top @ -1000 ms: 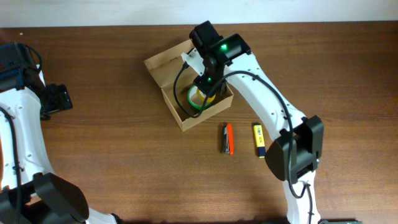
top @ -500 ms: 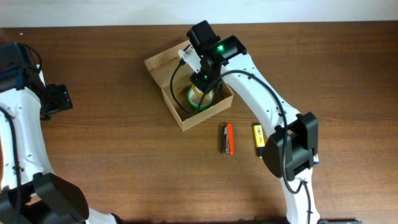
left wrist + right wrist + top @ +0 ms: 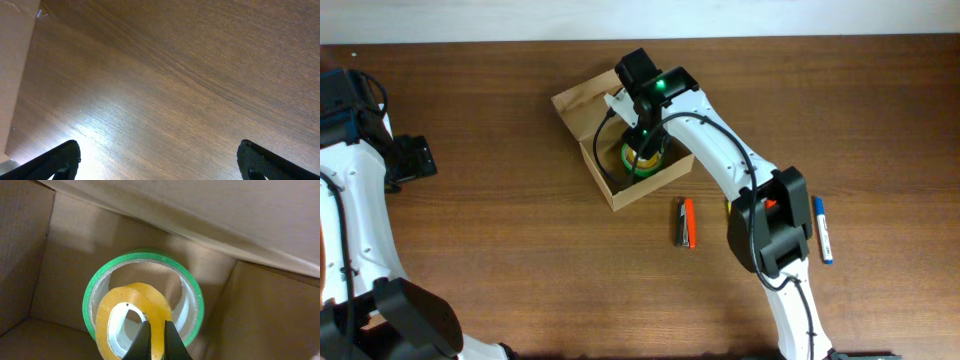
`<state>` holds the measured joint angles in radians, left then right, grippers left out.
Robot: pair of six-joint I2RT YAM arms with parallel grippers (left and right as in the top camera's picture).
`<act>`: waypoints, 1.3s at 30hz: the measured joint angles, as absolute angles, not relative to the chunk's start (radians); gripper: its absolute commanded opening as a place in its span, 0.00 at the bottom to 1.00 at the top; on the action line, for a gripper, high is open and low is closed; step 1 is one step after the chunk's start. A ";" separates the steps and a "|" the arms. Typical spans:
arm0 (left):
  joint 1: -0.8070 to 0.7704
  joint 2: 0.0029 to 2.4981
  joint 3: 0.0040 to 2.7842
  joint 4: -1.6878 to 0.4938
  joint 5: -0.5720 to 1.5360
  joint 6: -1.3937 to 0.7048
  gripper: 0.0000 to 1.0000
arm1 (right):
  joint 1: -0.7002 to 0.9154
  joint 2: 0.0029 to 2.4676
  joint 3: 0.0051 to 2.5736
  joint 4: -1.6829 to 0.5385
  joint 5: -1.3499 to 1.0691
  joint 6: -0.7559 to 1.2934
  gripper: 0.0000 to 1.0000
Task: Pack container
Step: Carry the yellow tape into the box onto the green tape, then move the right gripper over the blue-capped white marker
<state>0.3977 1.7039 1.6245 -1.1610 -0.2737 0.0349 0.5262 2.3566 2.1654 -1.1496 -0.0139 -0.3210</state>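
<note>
Right claw (image 3: 153, 341) pinching yellow tape roll (image 3: 132, 291) inside container (image 3: 255, 315), above green roll (image 3: 172, 282); left claw (image 3: 159, 162) spread wide

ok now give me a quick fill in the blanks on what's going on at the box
1. The right gripper is shut on a ____ tape roll.
2. Beneath it, in the container, lies a ____ tape roll.
3. The left gripper has its jaws ____, holding nothing, over the table.
Missing words: yellow; green; open.
</note>
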 measured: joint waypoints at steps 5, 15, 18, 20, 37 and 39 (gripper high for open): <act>0.398 1.704 1.625 -1.161 -0.274 0.035 1.00 | 0.526 2.384 2.165 -1.147 -0.026 -0.302 0.44; 0.398 1.704 1.625 -1.161 -0.274 0.035 1.00 | 0.526 2.385 2.165 -1.149 -0.002 -0.263 0.46; 0.398 1.704 1.625 -1.161 -0.274 0.035 1.00 | 0.526 2.352 2.162 -1.139 0.034 -0.244 0.51; 0.398 1.704 1.625 -1.161 -0.274 0.035 1.00 | 0.526 2.303 2.161 -1.133 0.072 -0.233 0.52; 0.398 1.704 1.625 -1.161 -0.274 0.035 1.00 | 0.223 1.715 1.974 -1.181 0.220 -0.094 0.56; 0.397 1.704 1.625 -1.161 -0.274 0.035 1.00 | 0.180 1.645 1.852 -1.182 0.216 -0.079 0.56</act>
<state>0.3973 1.7039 1.6245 -1.1610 -0.2737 0.0349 0.1799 1.6451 1.8523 -1.1824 0.2157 -0.0792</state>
